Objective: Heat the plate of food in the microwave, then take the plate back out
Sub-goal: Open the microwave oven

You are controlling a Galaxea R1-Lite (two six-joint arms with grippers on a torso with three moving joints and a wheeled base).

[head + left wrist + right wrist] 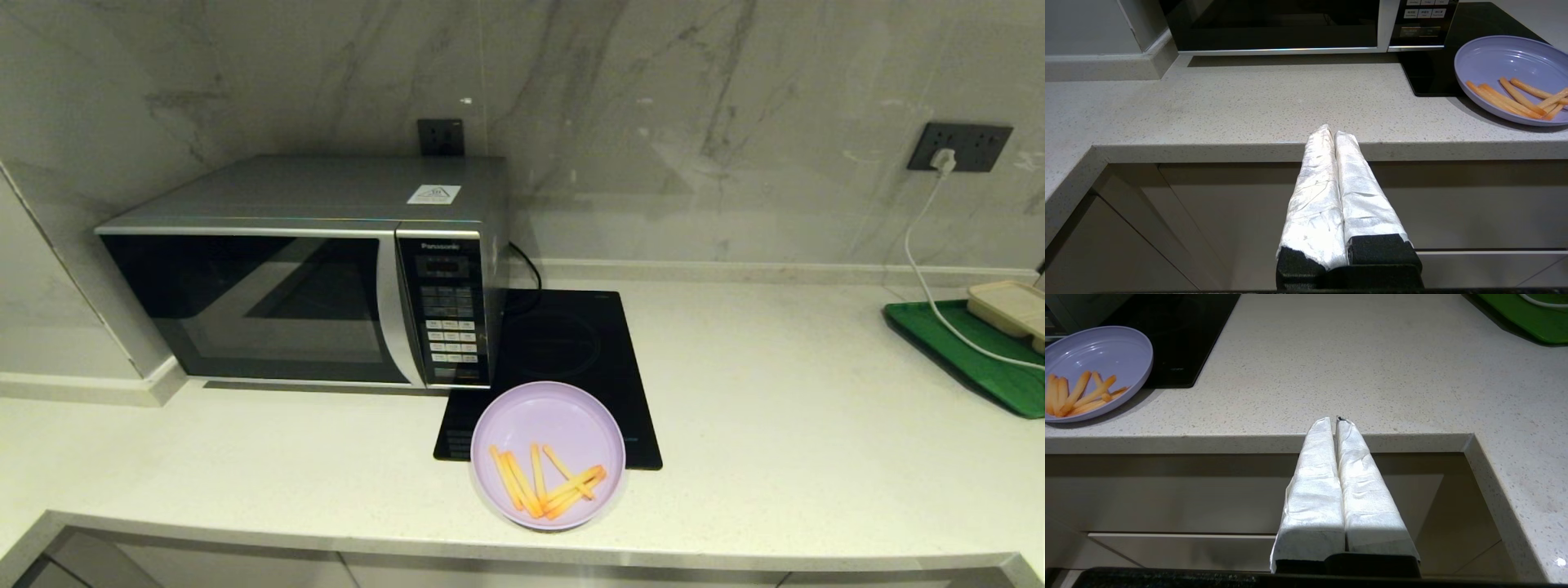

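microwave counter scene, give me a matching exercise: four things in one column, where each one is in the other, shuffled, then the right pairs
Things:
1. microwave
2. lilac plate of fries
3. green tray
4. white cable

Places:
A. far right of the counter
B. hanging from the wall socket
C. half on the induction hob, near the counter edge
D. left, against the wall, door closed

Pairs: 1-D, 2-C, 3-A, 4-B

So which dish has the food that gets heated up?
Start at the big silver-grey microwave with its dark glass door. In front of its button panel, partly on the flat black glass hob, sits a round lilac plastic plate. Only it holds thin orange-yellow fry sticks.
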